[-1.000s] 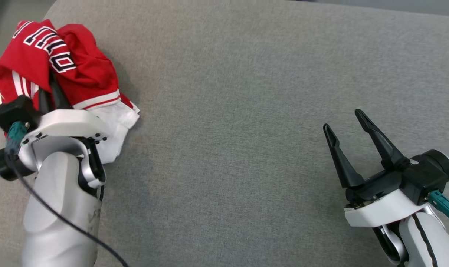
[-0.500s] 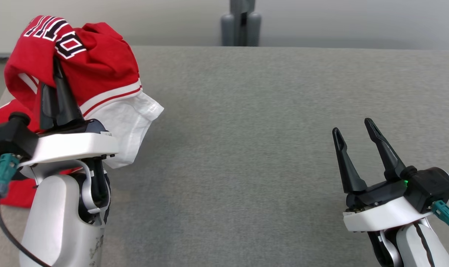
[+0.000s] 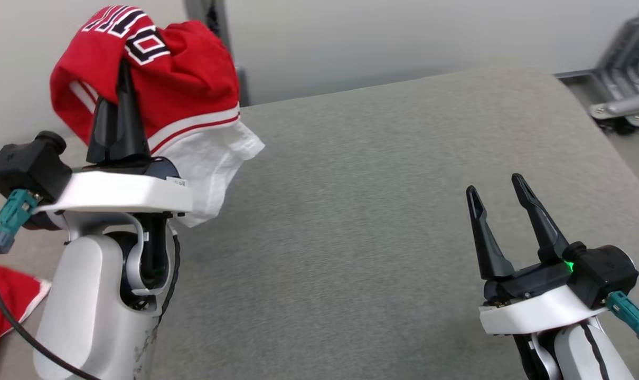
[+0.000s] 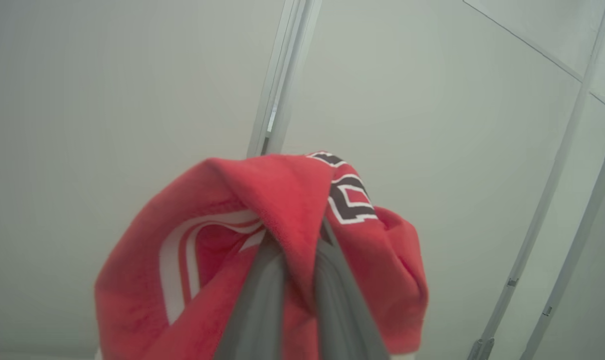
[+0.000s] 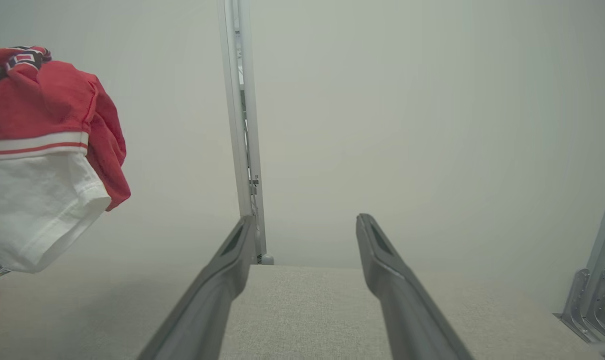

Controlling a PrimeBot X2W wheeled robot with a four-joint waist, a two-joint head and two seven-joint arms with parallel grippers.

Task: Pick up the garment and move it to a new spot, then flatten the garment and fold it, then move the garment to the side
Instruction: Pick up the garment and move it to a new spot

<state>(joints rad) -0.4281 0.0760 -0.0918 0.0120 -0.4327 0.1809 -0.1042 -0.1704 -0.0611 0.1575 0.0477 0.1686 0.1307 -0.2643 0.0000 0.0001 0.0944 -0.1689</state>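
Your left tool (image 3: 123,79) is pinched tight on a fold of the red-and-white garment (image 3: 187,89). Its fingers point up at the upper left of the frame, so the bunch drapes over the tips, raised above the grey worktop (image 3: 362,211). A white sleeve hem (image 3: 214,158) hangs on the bunch's right. Red cloth (image 3: 2,311) at the lower left edge may be its trailing end; that cannot be told. Your right tool (image 3: 492,183) stands spread and empty at the lower right. Expect light, limp cloth that sags and bunches. A hem or shoulder seam should give you the surest hold for flattening.
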